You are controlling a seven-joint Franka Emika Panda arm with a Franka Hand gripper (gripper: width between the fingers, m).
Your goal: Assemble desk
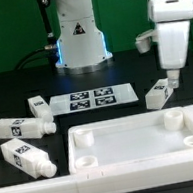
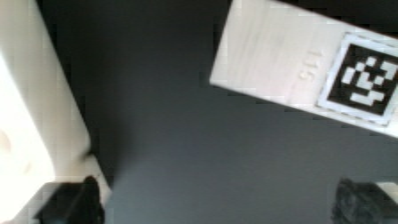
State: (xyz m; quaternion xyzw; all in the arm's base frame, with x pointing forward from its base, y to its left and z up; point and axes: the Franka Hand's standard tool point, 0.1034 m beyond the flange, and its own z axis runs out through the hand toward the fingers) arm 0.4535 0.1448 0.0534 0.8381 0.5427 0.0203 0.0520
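The jaws stand wide apart and hold nothing. In the wrist view the two dark fingertips (image 2: pixel 71 203) sit at opposite edges of the picture, with only the bare black tabletop (image 2: pixel 178 140) between them.

In the exterior view a long white bar (image 1: pixel 48 183) lies closest to the camera, across the front. The desk panel (image 1: pixel 142 140) lies flat just behind it with its raised rim up, and a round socket (image 1: pixel 83 139) shows in each of its four corners.

On the exterior view's left, the nearest leg (image 1: pixel 29 159) lies on its side just off the panel's corner. A second leg (image 1: pixel 14 128) lies on its side behind it, and a third leg (image 1: pixel 40 106) lies farther back. All three show black-and-white tags.

On the exterior view's right, a fourth leg (image 1: pixel 157 95) lies just behind the panel's far rim. The jaws hang just to the right of it, not touching it. The wrist view shows this leg (image 2: pixel 294 65), tag up, ahead of the fingertips and outside the gap.

The marker board (image 1: pixel 87 98) lies flat on the tabletop between the third and fourth legs. The arm's white base (image 1: pixel 78 37) stands at the back.
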